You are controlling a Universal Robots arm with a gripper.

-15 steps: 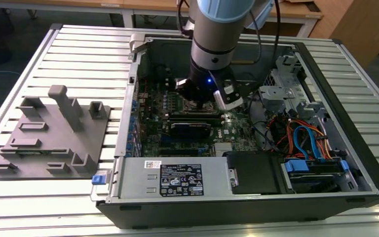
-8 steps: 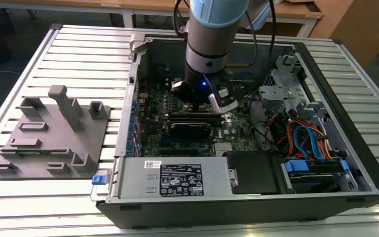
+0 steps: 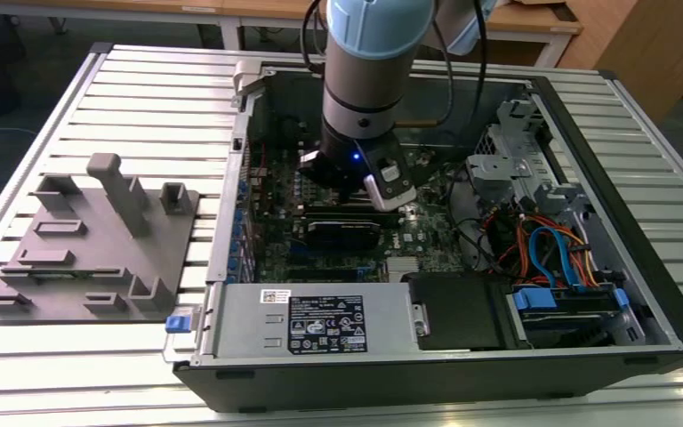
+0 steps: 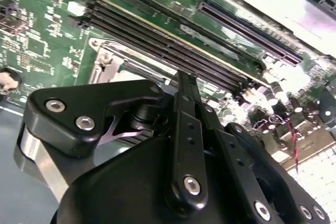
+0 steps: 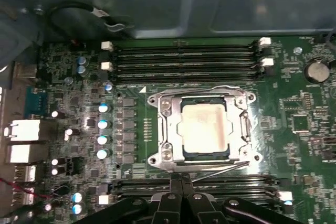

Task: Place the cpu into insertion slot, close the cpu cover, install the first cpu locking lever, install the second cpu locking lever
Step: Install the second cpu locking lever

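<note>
Chip (image 5: 203, 131) sits flat in its square socket (image 5: 164, 109) on the green board, with the metal frame (image 5: 242, 109) down around it. Just beside the socket's near edge hangs the tool (image 5: 181, 182), fingers pressed together and holding nothing.

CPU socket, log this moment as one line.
cpu: seated in insertion slot | cpu cover: closed | end effector: fingers together, empty, beside socket

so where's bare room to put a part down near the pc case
The slatted table is bare behind the grey fixture tray, and along the front edge before the case. Inside the case it is crowded: motherboard, cables, gripper beside the cpu.
</note>
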